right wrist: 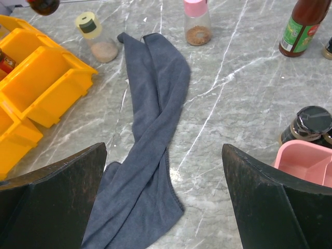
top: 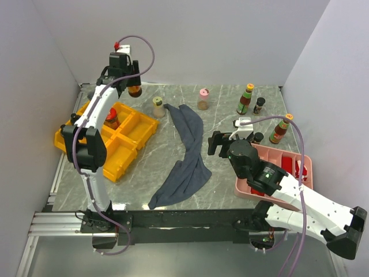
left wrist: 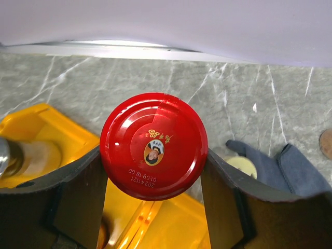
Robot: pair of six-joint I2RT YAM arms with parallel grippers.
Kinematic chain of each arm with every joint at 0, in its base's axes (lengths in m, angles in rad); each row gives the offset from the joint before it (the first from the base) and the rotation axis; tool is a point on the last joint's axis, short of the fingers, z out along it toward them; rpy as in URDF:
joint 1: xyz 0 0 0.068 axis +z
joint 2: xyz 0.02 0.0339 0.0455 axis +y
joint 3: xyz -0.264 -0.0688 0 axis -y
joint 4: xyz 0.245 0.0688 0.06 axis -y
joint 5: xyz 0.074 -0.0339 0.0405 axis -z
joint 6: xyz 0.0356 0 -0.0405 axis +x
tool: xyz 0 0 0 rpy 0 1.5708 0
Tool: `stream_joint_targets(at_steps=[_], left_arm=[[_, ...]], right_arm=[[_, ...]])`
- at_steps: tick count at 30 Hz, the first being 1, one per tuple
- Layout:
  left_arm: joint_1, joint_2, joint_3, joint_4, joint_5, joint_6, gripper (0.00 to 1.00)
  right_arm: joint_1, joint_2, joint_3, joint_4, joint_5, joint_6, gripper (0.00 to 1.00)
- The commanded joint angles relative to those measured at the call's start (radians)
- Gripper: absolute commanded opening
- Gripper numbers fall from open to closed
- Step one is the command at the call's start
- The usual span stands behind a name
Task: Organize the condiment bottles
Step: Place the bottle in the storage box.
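Note:
My left gripper [top: 131, 82] [left wrist: 153, 153] is shut on a dark jar with a red lid [left wrist: 153, 145], held in the air over the back corner of the yellow bin tray [top: 124, 151]. Another red-lidded jar [top: 112, 118] stands inside a bin. A yellow-capped shaker [top: 158, 107] [right wrist: 94, 36] and a pink-capped shaker [top: 203, 99] [right wrist: 197, 23] stand at the back. Two orange-capped sauce bottles [top: 245, 99] [top: 281, 128] and two small black-capped bottles [top: 259, 105] [top: 258, 137] stand at the right. My right gripper [top: 216, 143] [right wrist: 163, 155] hangs open and empty over the cloth.
A grey-blue cloth [top: 185, 156] [right wrist: 150, 129] lies in a long strip across the middle of the table. A pink tray [top: 288, 156] [right wrist: 306, 161] with red packets sits at the right, under my right arm. White walls close in the back and both sides.

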Motion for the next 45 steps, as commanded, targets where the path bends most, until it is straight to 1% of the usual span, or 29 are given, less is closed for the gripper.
stream_joint_targets(at_steps=[1, 7, 13, 19, 24, 30, 33, 34, 36, 37, 38, 42, 45], left_arm=[[0.018, -0.142, -0.044, 0.117, -0.043, -0.010, 0.01], [0.056, -0.230, -0.192, 0.143, -0.048, -0.023, 0.01], [0.099, -0.274, -0.287, 0.166, -0.020, -0.035, 0.01], [0.106, -0.280, -0.313, 0.153, -0.033, -0.023, 0.01], [0.112, -0.303, -0.370, 0.188, -0.057, -0.013, 0.01], [0.116, -0.277, -0.393, 0.189, -0.077, -0.016, 0.01], [0.116, -0.268, -0.401, 0.195, -0.074, -0.016, 0.06], [0.116, -0.268, -0.409, 0.203, -0.074, -0.016, 0.10], [0.116, -0.263, -0.415, 0.209, -0.079, -0.016, 0.14], [0.116, -0.262, -0.421, 0.211, -0.080, -0.016, 0.19], [0.116, -0.259, -0.422, 0.212, -0.080, -0.016, 0.21], [0.118, -0.250, -0.432, 0.222, -0.077, -0.012, 0.21], [0.118, -0.247, -0.441, 0.229, -0.074, -0.012, 0.24]], right_arm=[[-0.005, -0.023, 0.015, 0.025, 0.005, 0.001, 1.00], [-0.005, -0.037, 0.005, 0.029, -0.009, 0.006, 1.00], [-0.005, -0.037, 0.008, 0.026, -0.012, 0.006, 1.00], [-0.005, -0.035, 0.009, 0.026, -0.018, 0.008, 1.00], [-0.005, -0.038, 0.011, 0.025, -0.022, 0.009, 1.00], [-0.005, -0.048, 0.008, 0.025, -0.019, 0.006, 1.00], [-0.005, -0.046, 0.008, 0.022, -0.021, 0.008, 1.00], [-0.005, -0.046, 0.008, 0.020, -0.021, 0.006, 1.00], [-0.005, -0.046, 0.008, 0.020, -0.019, 0.008, 1.00], [-0.005, -0.046, 0.008, 0.022, -0.019, 0.006, 1.00], [-0.005, -0.045, 0.008, 0.022, -0.024, 0.006, 1.00], [-0.005, -0.043, 0.009, 0.023, -0.027, 0.006, 1.00], [-0.005, -0.040, 0.012, 0.022, -0.026, 0.006, 1.00]])
